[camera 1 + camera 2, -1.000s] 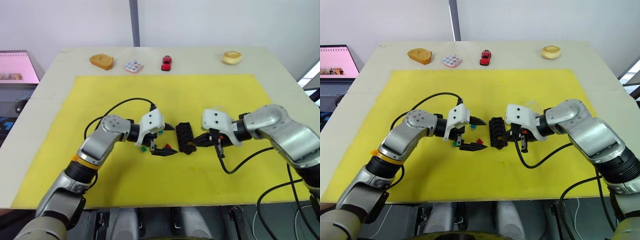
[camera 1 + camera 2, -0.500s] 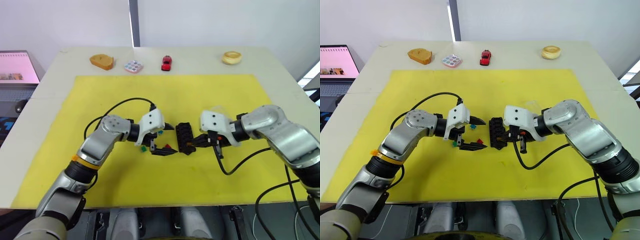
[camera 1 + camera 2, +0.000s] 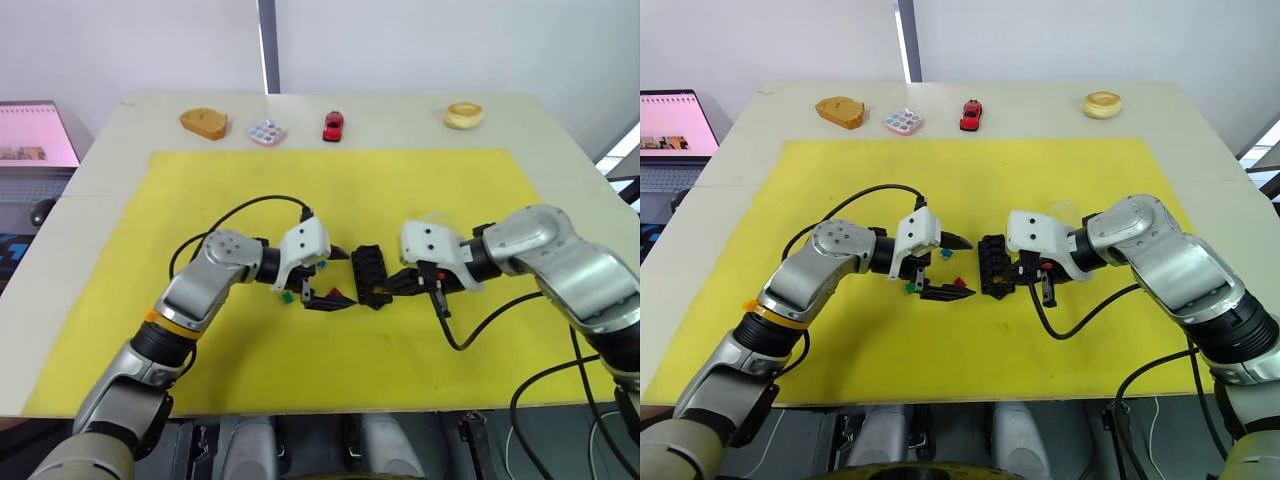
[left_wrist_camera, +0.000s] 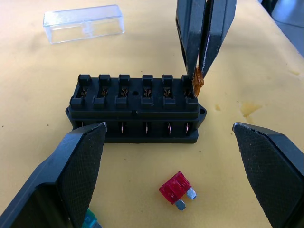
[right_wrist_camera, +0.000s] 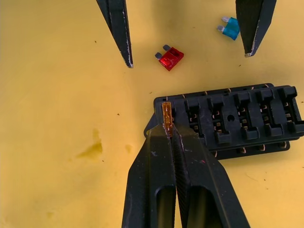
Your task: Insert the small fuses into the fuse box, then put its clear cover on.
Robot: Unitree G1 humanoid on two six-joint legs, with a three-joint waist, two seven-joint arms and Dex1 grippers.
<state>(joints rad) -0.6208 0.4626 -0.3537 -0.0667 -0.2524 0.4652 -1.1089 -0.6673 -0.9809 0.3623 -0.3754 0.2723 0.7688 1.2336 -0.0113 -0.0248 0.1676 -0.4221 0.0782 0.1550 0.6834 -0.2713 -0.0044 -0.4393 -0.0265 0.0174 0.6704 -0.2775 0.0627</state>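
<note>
The black fuse box (image 4: 135,102) lies on the yellow mat between my two grippers. My right gripper (image 5: 172,135) is shut on an amber fuse (image 5: 166,114) held upright at the box's end slot (image 4: 191,90); whether its blades are in the slot is unclear. My left gripper (image 3: 335,278) is open on the other side of the box, its fingers (image 4: 71,175) spread wide around a red fuse (image 4: 178,190). A teal fuse (image 5: 231,27) and a green fuse (image 3: 287,296) lie near the left gripper. The clear cover (image 4: 84,22) rests on the mat behind my right gripper.
Along the table's far edge sit a slice of bread (image 3: 204,122), a square paint palette (image 3: 267,132), a red toy car (image 3: 333,125) and a round bun (image 3: 464,115). A laptop screen (image 3: 35,133) stands off the table's left. Cables loop from both wrists.
My right gripper has edged slightly toward the fuse box's end with the amber fuse. The left gripper has stayed put.
</note>
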